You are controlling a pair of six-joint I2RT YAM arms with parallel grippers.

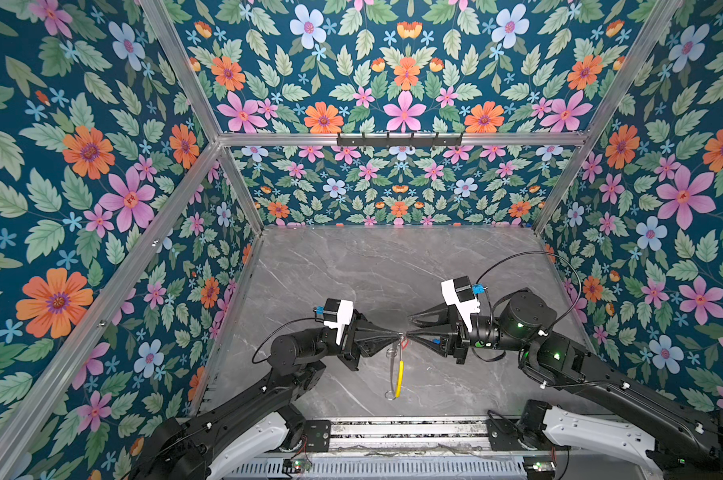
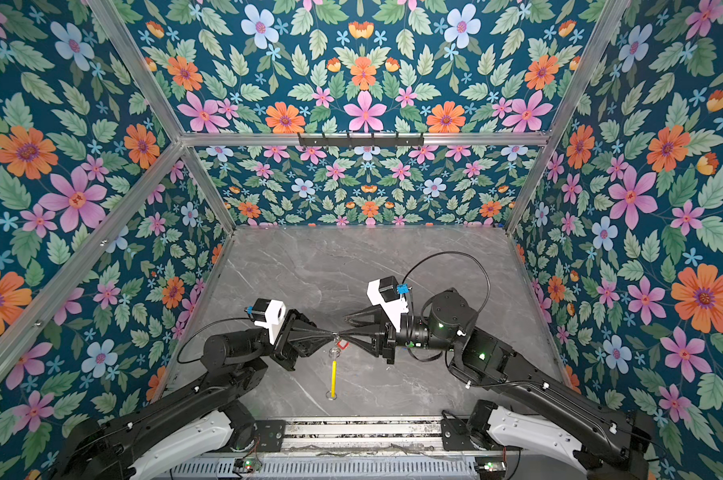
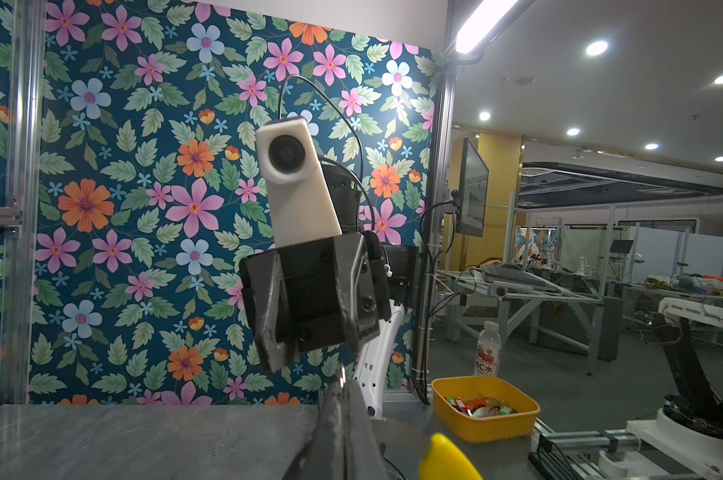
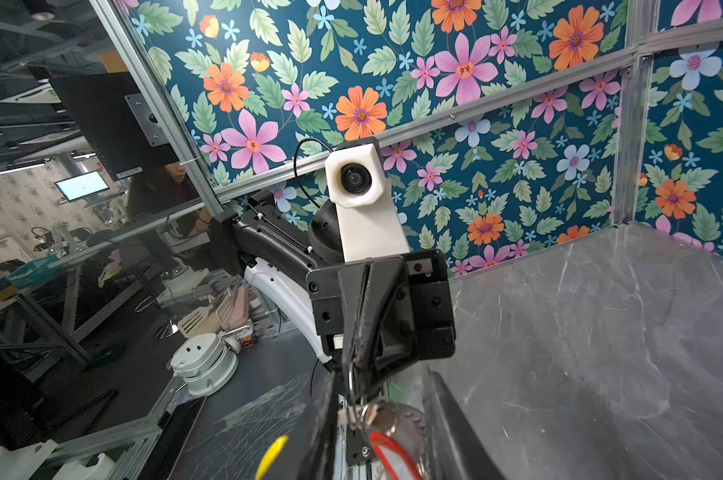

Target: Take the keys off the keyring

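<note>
My left tool (image 1: pixel 395 332) pinched the hanging keyring (image 1: pixel 398 376); my right tool (image 1: pixel 409 335) gaped around the red-tagged key (image 4: pixel 380 415). I judged it best to grip the key's head squarely before twisting.

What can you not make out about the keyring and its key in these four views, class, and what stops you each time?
1. keyring: edge-on in both top views, split rings too small to count; both wrist views' edges cut it off beyond a yellow arc.
2. red-tagged key: tiny in the top views; the right wrist view's edge cuts its tag.
3. Grip point: the meeting jaws of left gripper and right gripper hide it in both top views.
</note>
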